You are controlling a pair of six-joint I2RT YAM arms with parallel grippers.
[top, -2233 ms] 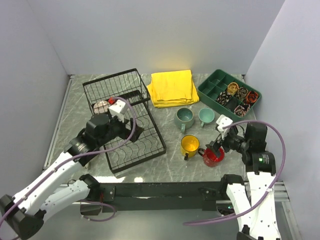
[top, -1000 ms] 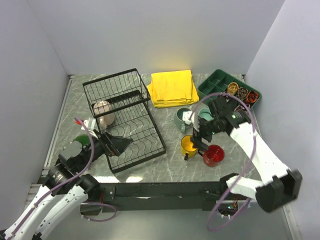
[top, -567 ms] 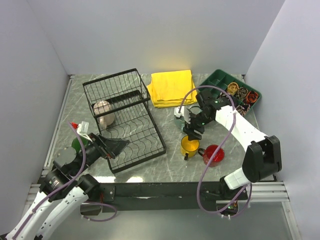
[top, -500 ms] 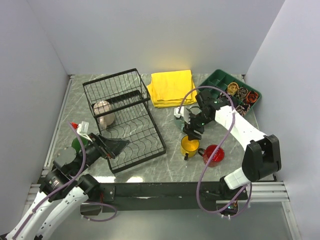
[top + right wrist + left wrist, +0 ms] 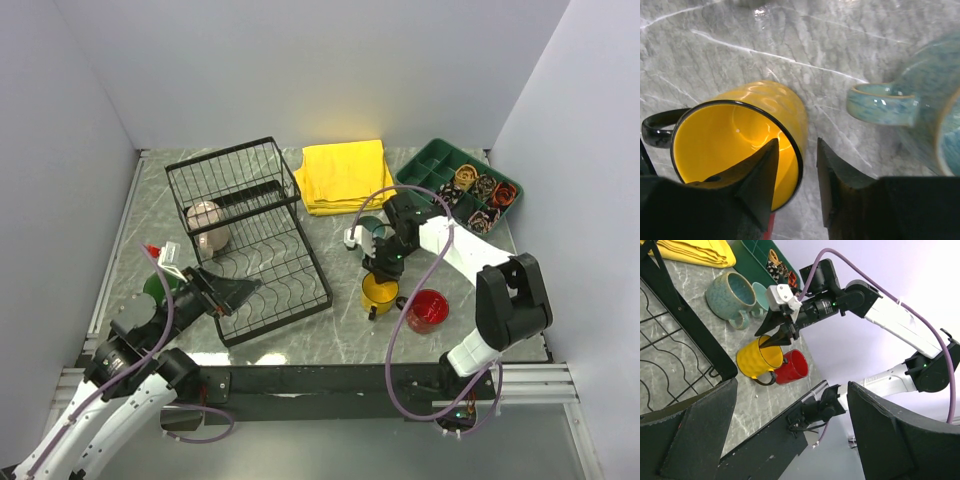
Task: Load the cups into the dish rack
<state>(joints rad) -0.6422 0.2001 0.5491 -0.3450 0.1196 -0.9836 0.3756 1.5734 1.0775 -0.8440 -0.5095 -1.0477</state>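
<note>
Right of the rack [image 5: 278,320], on the table [image 5: 340,335], sits the yellow cup [image 5: 730,145]. The right gripper [image 5: 796,145] straddles its rim, one finger inside, parted and not yet clamped. Grasping step: pinch the wall next, then lift rackward. Meanwhile the left gripper [image 5: 792,385] gapes wide, empty.

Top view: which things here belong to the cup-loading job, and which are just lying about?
Job: dish rack, beige cup, yellow cup, red cup, teal cups, dark green cup.
Lying about: yellow cloth, green tray, rolled items.
</note>
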